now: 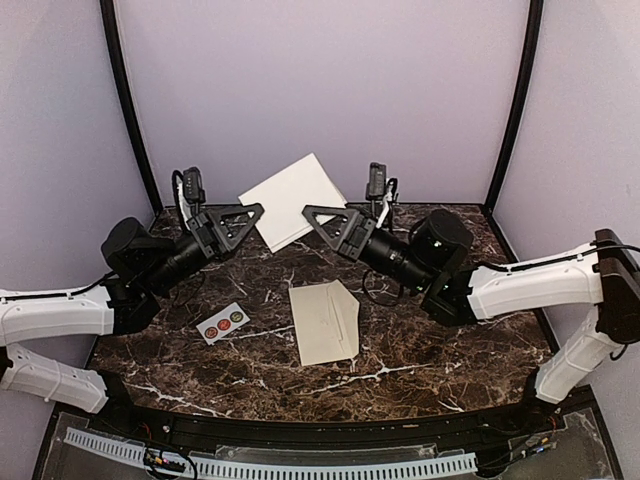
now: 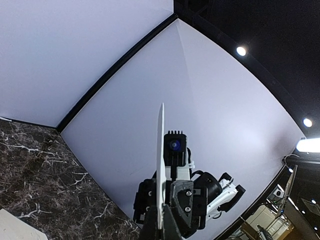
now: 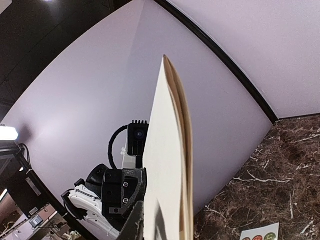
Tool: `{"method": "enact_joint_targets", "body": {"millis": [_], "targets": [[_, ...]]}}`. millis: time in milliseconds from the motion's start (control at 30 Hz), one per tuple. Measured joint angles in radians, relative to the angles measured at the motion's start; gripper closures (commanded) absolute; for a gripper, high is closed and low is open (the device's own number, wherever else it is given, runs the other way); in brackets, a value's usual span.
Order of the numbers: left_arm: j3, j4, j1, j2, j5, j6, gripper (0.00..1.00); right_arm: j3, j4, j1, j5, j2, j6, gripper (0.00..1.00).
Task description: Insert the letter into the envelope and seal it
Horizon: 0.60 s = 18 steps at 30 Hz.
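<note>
left gripper (image 1: 258, 210) pinches the folded cream-white paper letter (image 1: 293, 195) aloft; right gripper (image 1: 308, 212) meets its other edge, grip i can't tell. plain cream-beige paper envelope (image 1: 325, 322) lies flat, apart from both; i'd hold the sheet taut coming down

**Back centre blocked, front of surface open**

Left hand (image 1: 258, 210) and right hand (image 1: 308, 212) sat nearly tip to tip at the raised letter (image 1: 295, 195), closing the back-centre lane. Envelope (image 1: 325, 322) and sticker strip (image 1: 221, 322) lay flat mid-surface (image 1: 430, 350), apart. Bare marble lay right of the envelope and along the near edge. Walls (image 1: 320, 80) boxed three sides.
</note>
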Motion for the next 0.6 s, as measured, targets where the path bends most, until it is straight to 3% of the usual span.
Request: {"method": "enact_joint_targets", "body": {"millis": [33, 100, 133, 233, 367, 600], "targets": [[0.000, 0.001, 0.000, 0.003, 0.004, -0.002, 0.97, 0.000, 0.006, 0.000, 0.001, 0.000, -0.004, 1.00], [-0.001, 0.000, 0.000, 0.006, 0.010, -0.004, 0.80, 0.000, 0.016, 0.000, 0.003, 0.000, -0.009, 1.00], [-0.001, -0.001, 0.000, 0.006, 0.013, -0.002, 0.66, 0.000, 0.018, 0.000, 0.004, 0.000, -0.015, 1.00], [-0.001, -0.040, 0.000, 0.003, 0.019, 0.005, 0.42, -0.002, 0.004, -0.003, 0.012, -0.011, -0.036, 1.00], [-0.002, -0.188, 0.003, -0.034, 0.003, 0.030, 0.29, -0.027, -0.089, -0.020, 0.031, -0.097, -0.082, 1.00], [0.011, -0.470, 0.042, -0.123, -0.009, 0.106, 0.20, -0.012, -0.406, -0.117, 0.016, -0.271, -0.175, 1.00]]}}
